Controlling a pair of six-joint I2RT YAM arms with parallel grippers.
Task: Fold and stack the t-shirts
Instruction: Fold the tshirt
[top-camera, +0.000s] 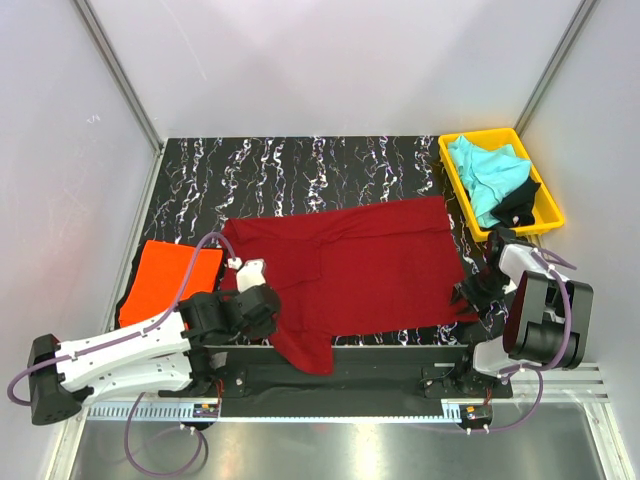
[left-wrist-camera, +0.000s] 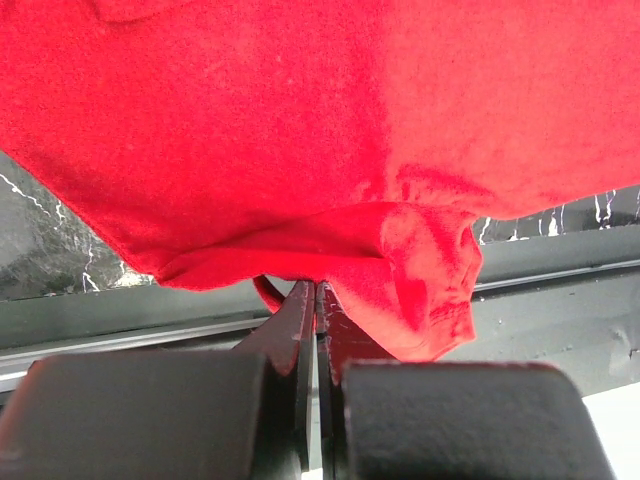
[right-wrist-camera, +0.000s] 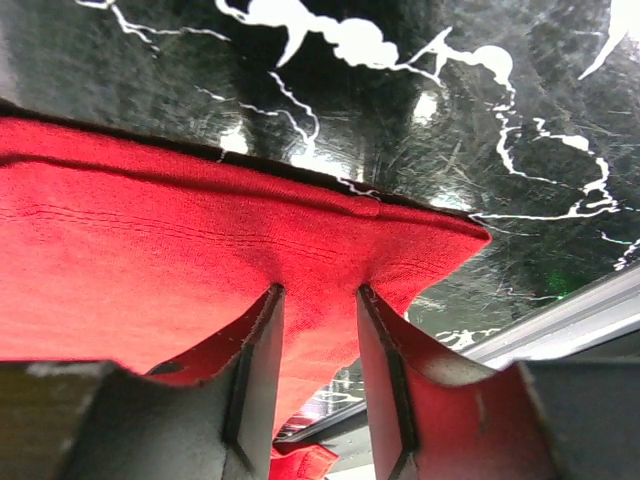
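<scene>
My left gripper (left-wrist-camera: 316, 290) is pressed together on a pinch of the red shirt (top-camera: 370, 260) at its near-left part. The cloth bunches over the fingertips and a lump of it sags toward the near edge of the table (top-camera: 300, 170). My right gripper (right-wrist-camera: 318, 295) has its fingers still apart at the near-right corner with the hem filling the gap between them. I judge that not yet a clamp. The shirt itself lies spread across the middle of the table, one sleeve hanging off the near edge.

The risks, as I see them: the right corner could stay behind if I lift before those fingers close. If my two hands rise unevenly, the fold will come down skewed. The dangling sleeve could drag or catch on the rail at the near edge — and a wide sweep left might ruffle the orange shirt (top-camera: 165, 280).

The count is four shirts. The red one is in hand, the orange one lies folded at the left, and a turquoise (top-camera: 485, 170) and a black (top-camera: 518, 200) shirt sit in the one tray (top-camera: 478, 135) at the far right.
</scene>
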